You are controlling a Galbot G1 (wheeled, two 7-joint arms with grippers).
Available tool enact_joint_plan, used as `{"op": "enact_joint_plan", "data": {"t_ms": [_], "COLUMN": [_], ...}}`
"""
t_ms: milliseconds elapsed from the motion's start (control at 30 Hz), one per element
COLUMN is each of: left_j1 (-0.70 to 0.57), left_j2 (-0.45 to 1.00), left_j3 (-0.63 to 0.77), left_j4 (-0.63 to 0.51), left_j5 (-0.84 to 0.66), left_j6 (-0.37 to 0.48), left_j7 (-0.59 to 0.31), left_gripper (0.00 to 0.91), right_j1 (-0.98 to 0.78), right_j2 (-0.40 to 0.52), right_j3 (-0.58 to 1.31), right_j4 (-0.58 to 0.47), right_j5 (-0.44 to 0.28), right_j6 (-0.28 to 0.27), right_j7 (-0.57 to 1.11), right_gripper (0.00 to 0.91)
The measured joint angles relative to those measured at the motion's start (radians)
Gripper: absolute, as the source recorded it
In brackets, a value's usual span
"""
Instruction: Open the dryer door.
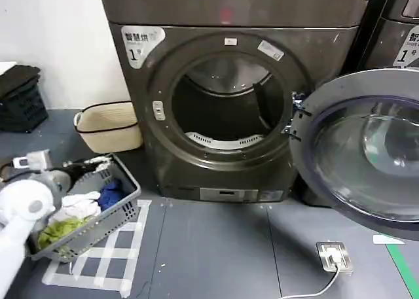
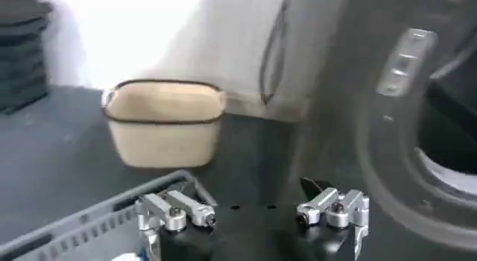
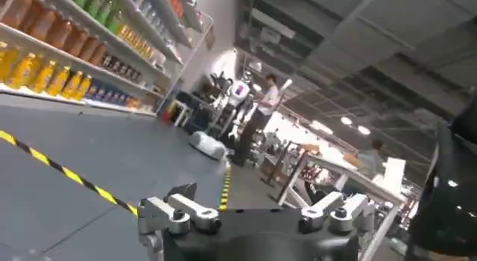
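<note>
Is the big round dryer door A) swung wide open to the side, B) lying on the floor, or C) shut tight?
A: the dryer door hangs swung out on its hinge beside the dryer, leaving the round drum opening uncovered.

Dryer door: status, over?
Dryer door swung wide open, drum clear. Left gripper open, low over laundry basket. Right gripper open, pointed away from the dryer.

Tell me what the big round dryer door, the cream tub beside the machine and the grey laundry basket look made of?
The round dryer door looks like tinted glass or clear plastic in a grey plastic-looking frame; its centre shows reflections. The cream tub seems soft fabric or flexible plastic, with a dark trimmed rim. The grey slotted basket looks like moulded plastic, judging by its matte ribbed walls.
</note>
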Motion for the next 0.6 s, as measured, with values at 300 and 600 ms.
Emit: {"op": "enact_joint_plan", "data": {"t_ms": [300, 600], "left_j1": [-0.046, -0.054], "left_j2": [0.021, 0.053], "left_j3": [-0.006, -0.043], "left_j4": [0.098, 0.18], "left_j5": [-0.275, -0.474], "left_j6": [0.0, -0.001], "left_j7": [-0.218, -0.338], "left_gripper": [0.907, 0.907], "right_j1": [-0.006, -0.006], "right_j2": [0.0, 0.0], "right_j3": [-0.004, -0.017], "right_j4": [0.006, 0.0], "right_j5": [0.025, 0.026], "right_j6": [-0.003, -0.002], "right_j7": [-0.013, -0.023], "right_gripper": [0.907, 0.907]}}
